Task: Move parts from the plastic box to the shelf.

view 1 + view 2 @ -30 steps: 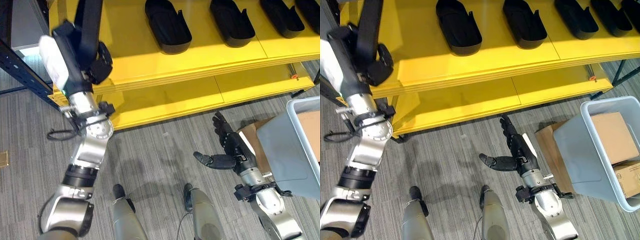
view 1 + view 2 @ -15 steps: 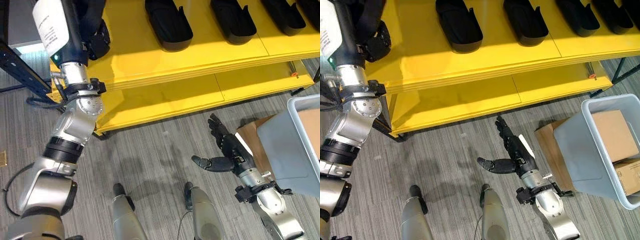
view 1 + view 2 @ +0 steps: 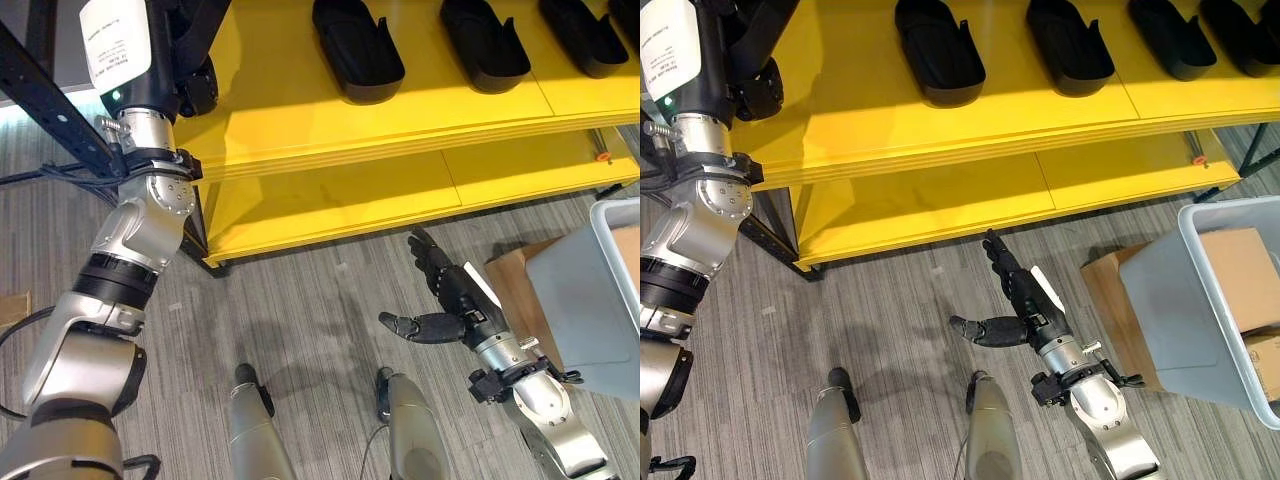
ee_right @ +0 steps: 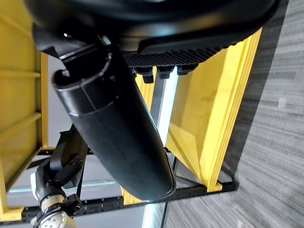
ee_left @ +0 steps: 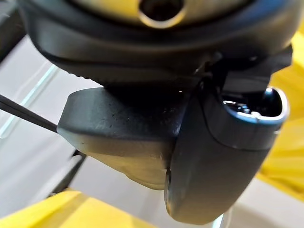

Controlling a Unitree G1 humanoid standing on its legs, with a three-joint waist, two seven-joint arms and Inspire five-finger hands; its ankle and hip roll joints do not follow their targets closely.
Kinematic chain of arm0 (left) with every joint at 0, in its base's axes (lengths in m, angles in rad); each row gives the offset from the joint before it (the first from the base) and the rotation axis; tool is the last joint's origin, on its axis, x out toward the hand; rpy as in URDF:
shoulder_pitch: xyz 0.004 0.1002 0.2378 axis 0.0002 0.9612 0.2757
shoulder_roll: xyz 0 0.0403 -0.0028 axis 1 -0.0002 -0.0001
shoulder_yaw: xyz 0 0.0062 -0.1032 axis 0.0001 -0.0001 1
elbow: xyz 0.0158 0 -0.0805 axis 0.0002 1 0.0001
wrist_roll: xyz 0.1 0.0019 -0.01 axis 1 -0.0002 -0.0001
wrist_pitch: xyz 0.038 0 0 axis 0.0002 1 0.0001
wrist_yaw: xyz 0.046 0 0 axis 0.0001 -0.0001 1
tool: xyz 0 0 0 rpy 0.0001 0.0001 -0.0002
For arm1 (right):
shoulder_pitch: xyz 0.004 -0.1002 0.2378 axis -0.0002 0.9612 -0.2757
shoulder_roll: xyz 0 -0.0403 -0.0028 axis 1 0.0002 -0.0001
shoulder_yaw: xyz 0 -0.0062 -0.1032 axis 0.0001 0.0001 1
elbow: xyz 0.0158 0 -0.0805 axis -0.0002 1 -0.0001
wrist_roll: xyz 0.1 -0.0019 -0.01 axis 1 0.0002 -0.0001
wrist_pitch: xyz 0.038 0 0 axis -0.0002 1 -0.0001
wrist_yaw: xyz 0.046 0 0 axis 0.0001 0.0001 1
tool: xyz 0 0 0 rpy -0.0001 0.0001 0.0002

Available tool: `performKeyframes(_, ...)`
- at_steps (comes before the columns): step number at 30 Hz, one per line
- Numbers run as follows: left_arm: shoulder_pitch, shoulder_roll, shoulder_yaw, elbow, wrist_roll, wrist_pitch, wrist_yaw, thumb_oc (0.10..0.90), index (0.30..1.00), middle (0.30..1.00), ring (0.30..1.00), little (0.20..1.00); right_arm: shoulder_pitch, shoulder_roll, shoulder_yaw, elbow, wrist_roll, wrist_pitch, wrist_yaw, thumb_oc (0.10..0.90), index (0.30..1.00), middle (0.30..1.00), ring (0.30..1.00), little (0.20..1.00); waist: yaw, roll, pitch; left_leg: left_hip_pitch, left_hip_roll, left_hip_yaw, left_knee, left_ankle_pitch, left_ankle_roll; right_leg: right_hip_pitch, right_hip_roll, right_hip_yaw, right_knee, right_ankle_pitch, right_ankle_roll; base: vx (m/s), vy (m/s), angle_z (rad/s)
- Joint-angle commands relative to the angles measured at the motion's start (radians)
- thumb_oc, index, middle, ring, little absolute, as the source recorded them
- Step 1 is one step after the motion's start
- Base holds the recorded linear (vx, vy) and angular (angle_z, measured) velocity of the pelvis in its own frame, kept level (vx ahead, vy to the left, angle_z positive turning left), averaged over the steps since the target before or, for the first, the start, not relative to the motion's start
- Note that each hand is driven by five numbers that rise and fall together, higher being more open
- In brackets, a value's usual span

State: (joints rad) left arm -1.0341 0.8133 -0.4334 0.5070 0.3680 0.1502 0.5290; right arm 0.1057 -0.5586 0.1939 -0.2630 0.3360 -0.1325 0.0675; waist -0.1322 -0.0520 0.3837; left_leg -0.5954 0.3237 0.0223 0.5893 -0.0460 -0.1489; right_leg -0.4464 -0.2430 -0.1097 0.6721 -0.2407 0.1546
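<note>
Right hand (image 3: 452,300): fingers straight, empty, plastic box (image 3: 1180,300) just beside it; left hand (image 3: 190,80) at shelf (image 3: 300,110), grasp indiscernible; should keep working there next.

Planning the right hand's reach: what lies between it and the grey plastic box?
A brown cardboard piece on the floor, between right hand and grey plastic box, in both eye views.

L arm (image 3: 125,250): silver-grey segmented shells w/ black ring bands at the joints, round silver joint housing w/ small screws, black clamp collar above it, then a black forearm w/ a white printed label and a small green light. R arm (image 3: 545,410): same silver-grey casing, black bolted wrist collar. Right hand (image 3: 455,300): dark, w/ a white strip along its back.
</note>
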Motion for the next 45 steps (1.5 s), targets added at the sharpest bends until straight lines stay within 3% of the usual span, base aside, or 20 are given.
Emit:
performKeyframes(1, -0.208, 0.059, -0.035, 0.002, 0.098, -0.026, 0.041, 0.4, 0.3, 0.3, 0.3, 0.3, -0.02, -0.017, -0.023, -0.066, 0.015, -0.072, 0.003, 0.9, 1.0, 1.0, 1.0, 1.0, -0.017, 0.036, -0.137, 0.023, 0.02, -0.035, -0.067, 0.017, 0.001, 0.09, -0.004, -0.023, -0.048, -0.049, -0.031, 0.0, 0.008, 0.07)
performKeyframes(12, -0.322, 0.066, -0.149, 0.132, 0.153, 0.008, -0.043, 0.4, 0.3, 0.3, 0.3, 0.3, -0.022, -0.021, -0.025, -0.075, 0.006, -0.06, 0.016, 0.9, 1.0, 1.0, 1.0, 1.0, -0.023, 0.036, -0.136, 0.007, 0.012, -0.034, -0.054, 0.014, 0.005, 0.075, -0.01, -0.016, -0.041, -0.047, -0.028, 0.0, 0.006, 0.03)
performKeyframes(23, -0.407, 0.022, -0.27, 0.287, 0.246, 0.027, -0.132, 0.4, 0.3, 0.3, 0.3, 0.3, -0.015, -0.032, -0.036, -0.092, 0.016, -0.057, 0.03, 0.9, 1.0, 1.0, 1.0, 1.0, -0.044, 0.04, -0.126, -0.002, 0.015, -0.02, -0.048, 0.015, 0.009, 0.047, -0.012, 0.003, -0.035, -0.042, -0.023, 0.0, 0.005, -0.02)
performKeyframes(29, -0.415, -0.014, -0.28, 0.366, 0.233, 0.028, -0.158, 0.4, 0.3, 0.3, 0.3, 0.3, 0.001, -0.033, -0.042, -0.102, 0.02, -0.054, 0.031, 0.9, 1.0, 1.0, 1.0, 1.0, -0.049, 0.037, -0.117, -0.008, 0.015, -0.017, -0.041, 0.014, 0.012, 0.034, -0.013, 0.011, -0.028, -0.043, -0.023, 0.01, -0.007, -0.03)
performKeyframes(30, -0.42, -0.019, -0.293, 0.376, 0.246, 0.027, -0.16, 0.4, 0.3, 0.3, 0.3, 0.3, 0.009, -0.034, -0.041, -0.105, 0.022, -0.056, 0.034, 0.9, 1.0, 1.0, 1.0, 1.0, -0.054, 0.032, -0.119, 0.001, 0.015, -0.017, -0.035, -0.011, 0.003, 0.04, -0.012, 0.017, -0.024, -0.064, -0.019, 0.01, -0.015, -0.07)
performKeyframes(33, -0.421, -0.009, -0.321, 0.378, 0.275, 0.018, -0.167, 0.4, 0.3, 0.3, 0.3, 0.3, 0.013, -0.039, -0.053, -0.11, 0.025, -0.06, 0.033, 0.9, 1.0, 1.0, 1.0, 1.0, -0.053, 0.034, -0.114, -0.009, 0.015, -0.011, -0.046, 0.014, 0.013, 0.024, -0.013, 0.017, -0.029, -0.04, -0.022, -0.02, -0.001, -0.08)
performKeyframes(35, -0.416, 0.003, -0.334, 0.371, 0.293, 0.012, -0.173, 0.4, 0.3, 0.3, 0.3, 0.3, 0.018, -0.04, -0.058, -0.111, 0.027, -0.063, 0.033, 0.9, 1.0, 1.0, 1.0, 1.0, -0.056, 0.032, -0.116, -0.004, 0.017, -0.011, -0.029, -0.015, 0.005, 0.029, -0.013, 0.025, -0.02, -0.064, -0.018, 0.08, -0.016, -0.05)
performKeyframes(39, -0.407, 0.017, -0.34, 0.366, 0.308, 0.007, -0.181, 0.4, 0.3, 0.3, 0.3, 0.3, 0.028, -0.042, -0.063, -0.112, 0.027, -0.067, 0.033, 0.9, 1.0, 1.0, 1.0, 1.0, -0.055, 0.031, -0.114, -0.008, 0.017, -0.012, -0.029, -0.014, 0.007, 0.028, -0.013, 0.026, -0.022, -0.064, -0.018, 0.02, -0.01, -0.03)
performKeyframes(45, -0.409, -0.018, -0.308, 0.396, 0.24, 0.006, -0.193, 0.4, 0.3, 0.3, 0.3, 0.3, 0.042, -0.041, -0.066, -0.112, 0.022, -0.066, 0.028, 0.9, 1.0, 1.0, 1.0, 1.0, -0.058, 0.031, -0.115, -0.015, 0.014, -0.009, -0.027, -0.016, 0.007, 0.02, -0.017, 0.026, -0.017, -0.06, -0.018, 0.0, 0.0, 0.0)
